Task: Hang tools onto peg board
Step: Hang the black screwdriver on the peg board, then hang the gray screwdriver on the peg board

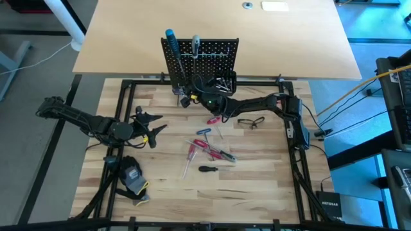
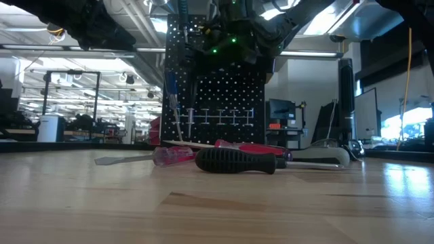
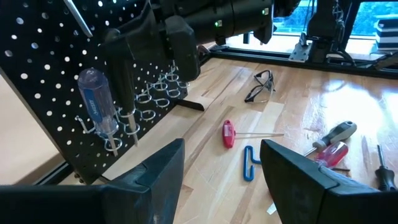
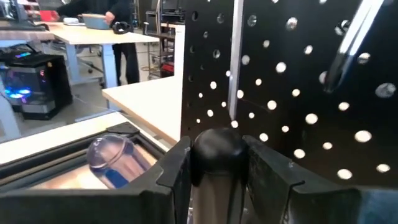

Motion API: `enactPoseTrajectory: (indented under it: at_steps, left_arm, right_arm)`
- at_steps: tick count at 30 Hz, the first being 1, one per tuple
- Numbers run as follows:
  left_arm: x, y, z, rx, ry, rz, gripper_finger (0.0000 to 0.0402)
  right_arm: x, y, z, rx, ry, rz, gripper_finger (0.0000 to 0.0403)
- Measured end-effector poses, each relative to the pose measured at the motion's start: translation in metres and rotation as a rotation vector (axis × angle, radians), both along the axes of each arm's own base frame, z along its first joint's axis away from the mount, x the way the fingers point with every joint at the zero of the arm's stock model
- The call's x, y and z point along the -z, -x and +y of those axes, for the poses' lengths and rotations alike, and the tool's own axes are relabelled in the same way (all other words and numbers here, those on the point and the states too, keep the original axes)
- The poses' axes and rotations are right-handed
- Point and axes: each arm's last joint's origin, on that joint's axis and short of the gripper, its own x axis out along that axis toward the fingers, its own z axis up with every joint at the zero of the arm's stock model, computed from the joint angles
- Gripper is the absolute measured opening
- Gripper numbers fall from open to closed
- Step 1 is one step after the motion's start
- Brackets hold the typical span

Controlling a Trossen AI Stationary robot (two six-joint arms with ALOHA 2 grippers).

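The black peg board (image 1: 204, 56) stands upright at the table's far side. A blue-handled screwdriver (image 3: 97, 104) hangs upright in its wire hooks (image 3: 149, 99). Beside it is a black-handled screwdriver (image 3: 122, 70), which my right gripper (image 4: 216, 163) is shut on, close against the board's near face (image 4: 298, 93). My left gripper (image 3: 217, 180) hovers open over the table's left side (image 1: 151, 126), touching nothing. A red T-key (image 3: 228, 133), a blue T-key (image 3: 249, 163), red screwdrivers (image 1: 207, 149) and another black screwdriver (image 1: 207, 169) lie flat on the table. My right gripper pinches the black handle's upper part (image 4: 216, 149) between its two fingers. The fingers (image 3: 177, 43) reach in level from the table's right and lie across the handle. The screwdriver stands upright, clear of the table, its shaft (image 3: 132, 121) pointing down among the wire hooks.
Safety glasses (image 1: 250, 122) lie right of the tools. A black-and-yellow glove (image 1: 133, 178) lies near the front left. A small bin (image 1: 225, 82) sits on the board's lower right. A black frame (image 1: 292, 160) borders the wooden work surface.
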Motion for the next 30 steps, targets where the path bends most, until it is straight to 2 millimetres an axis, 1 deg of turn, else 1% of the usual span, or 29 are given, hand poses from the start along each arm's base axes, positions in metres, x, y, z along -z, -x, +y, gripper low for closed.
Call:
enactPoseTrajectory:
  at_steps: [6,11,13,16,21,25,30]
  left_arm:
    - [0.000,0.000,0.000,0.000,0.000,0.000,0.0199]
    - [0.000,0.000,0.000,0.000,0.000,0.000,0.0199]
    - [0.000,0.000,0.000,0.000,0.001,0.000,0.0199]
    - [0.000,0.000,0.000,-0.001,0.002,-0.001,0.0199]
    - [0.000,0.000,0.000,-0.001,0.003,-0.001,0.0199]
    - [0.000,0.000,0.000,-0.002,0.006,-0.001,0.0199]
    - [0.000,0.000,0.000,-0.001,0.006,-0.001,0.0199]
  right_arm:
    - [-0.001,0.000,0.000,-0.009,-0.017,-0.017,0.0127]
    - [0.001,0.000,0.001,-0.026,-0.024,0.006,0.0132]
    - [0.001,0.000,0.001,-0.028,-0.027,0.018,0.0145]
    - [0.003,0.000,0.001,-0.027,-0.017,0.050,0.0178]
    - [0.001,0.000,0.004,-0.036,-0.010,0.054,0.0222]
    - [-0.009,0.002,0.009,-0.044,0.013,0.055,0.0235]
    - [-0.021,0.005,0.016,-0.057,0.035,0.053,0.0236]
